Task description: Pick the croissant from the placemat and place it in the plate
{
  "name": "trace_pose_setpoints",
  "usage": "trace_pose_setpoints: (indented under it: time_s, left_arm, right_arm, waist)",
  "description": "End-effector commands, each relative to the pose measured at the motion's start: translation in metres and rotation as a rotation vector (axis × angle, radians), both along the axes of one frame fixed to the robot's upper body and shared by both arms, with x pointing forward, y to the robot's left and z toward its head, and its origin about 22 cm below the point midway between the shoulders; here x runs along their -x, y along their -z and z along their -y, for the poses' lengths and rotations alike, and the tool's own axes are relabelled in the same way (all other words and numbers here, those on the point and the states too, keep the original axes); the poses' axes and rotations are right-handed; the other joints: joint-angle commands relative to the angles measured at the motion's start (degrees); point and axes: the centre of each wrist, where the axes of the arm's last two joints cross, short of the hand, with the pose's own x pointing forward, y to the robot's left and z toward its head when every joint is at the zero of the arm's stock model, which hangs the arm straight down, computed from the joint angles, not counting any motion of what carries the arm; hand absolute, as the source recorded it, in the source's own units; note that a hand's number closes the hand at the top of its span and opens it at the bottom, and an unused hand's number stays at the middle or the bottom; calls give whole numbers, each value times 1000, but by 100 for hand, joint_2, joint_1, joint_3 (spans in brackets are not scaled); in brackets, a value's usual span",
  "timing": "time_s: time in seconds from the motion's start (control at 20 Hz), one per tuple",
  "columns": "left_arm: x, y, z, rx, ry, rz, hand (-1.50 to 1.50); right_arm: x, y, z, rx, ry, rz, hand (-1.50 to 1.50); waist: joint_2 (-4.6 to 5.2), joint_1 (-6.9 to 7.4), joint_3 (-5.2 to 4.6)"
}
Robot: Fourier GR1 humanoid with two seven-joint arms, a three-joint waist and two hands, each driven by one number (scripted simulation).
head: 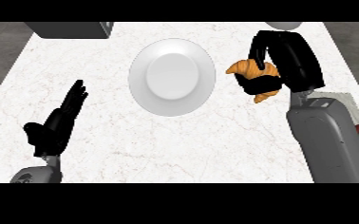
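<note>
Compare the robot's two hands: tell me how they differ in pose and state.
The right hand has its fingers curled round the golden-brown croissant, beside the round white plate; the left hand is open, fingers straight, holding nothing, at the view's left. Both are black on grey forearms.

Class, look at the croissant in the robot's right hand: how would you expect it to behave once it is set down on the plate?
The croissant is curved with tapered tips, so it probably rests flat rather than rolling. It looks light for its size, as the right hand curls round it alone. The white plate looks smooth and shallow, so it might slide a little.
</note>
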Motion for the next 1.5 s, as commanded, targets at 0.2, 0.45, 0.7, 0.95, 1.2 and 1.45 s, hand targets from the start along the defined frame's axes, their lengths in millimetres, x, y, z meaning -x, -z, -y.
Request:
trace_pose_setpoints:
  time_s: [0.2,0.45,0.7,0.95,1.2,1.45]
  left_arm:
    - [6,-1,-19,-19,10,4,0]
    - [1,17,14,5,16,-9,0]
    - [-8,15,6,7,52,-4,0]
    - [-8,2,7,-4,77,8,0]
    - [-20,-5,6,-25,72,17,0]
    - [-14,-1,13,-6,52,22,0]
  right_arm:
    - [-36,19,-78,-13,-75,-87,150]
    - [-55,36,-120,7,-96,-97,150]
    - [-55,56,-151,-14,-59,-121,150]
    - [-57,83,-139,-228,68,-152,-150]
    - [-70,86,-144,-213,121,-237,-150]
    - [-74,77,-141,-418,118,-203,-150]
  waist:
    - [16,45,1]
    - [34,74,0]
    - [56,190,-1]
    - [70,313,5]
    - [96,356,3]
    - [87,314,6]
